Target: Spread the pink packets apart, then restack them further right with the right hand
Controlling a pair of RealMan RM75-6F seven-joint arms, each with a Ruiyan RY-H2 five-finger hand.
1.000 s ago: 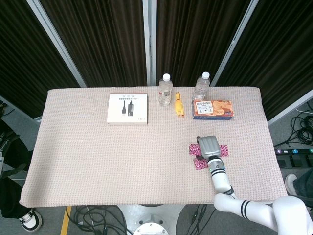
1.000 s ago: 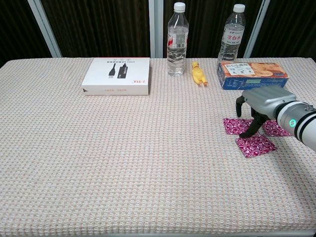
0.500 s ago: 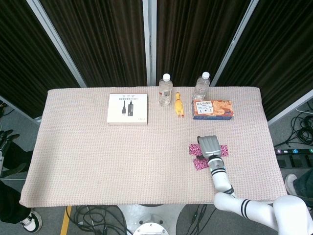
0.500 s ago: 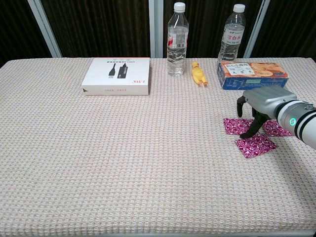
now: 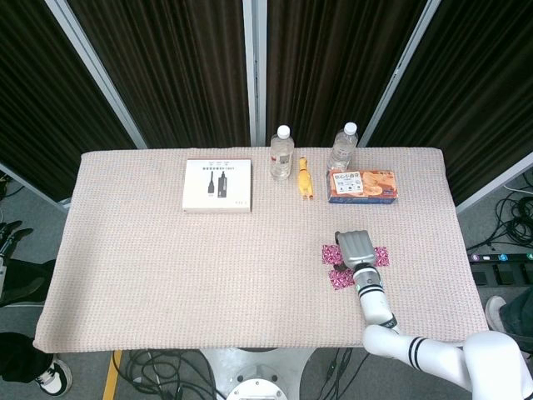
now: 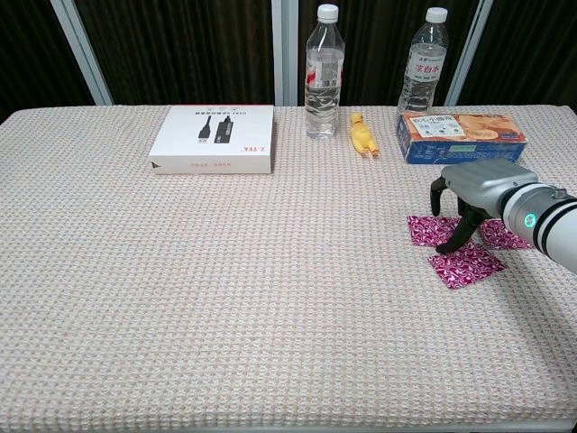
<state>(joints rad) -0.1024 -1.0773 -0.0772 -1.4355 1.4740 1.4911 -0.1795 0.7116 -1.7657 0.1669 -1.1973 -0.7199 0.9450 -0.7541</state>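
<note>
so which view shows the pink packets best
The chest view: all three pink packets show, spread around the right hand, whose fingers reach down among them. In the head view the hand covers part of the packets; much of their pink still shows.

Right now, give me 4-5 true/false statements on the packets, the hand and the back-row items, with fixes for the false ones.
1. The pink packets lie spread out, not stacked. True.
2. The right hand is lifting a packet clear of the table. False: it sits low over the packets, which all lie flat on the cloth.
3. Two water bottles stand at the back. True.
4. The yellow toy lies on the white box. False: it lies on the cloth between the bottles.
5. The left hand is over the packets. False: it shows at the far left edge of the head view, beyond the table.
</note>
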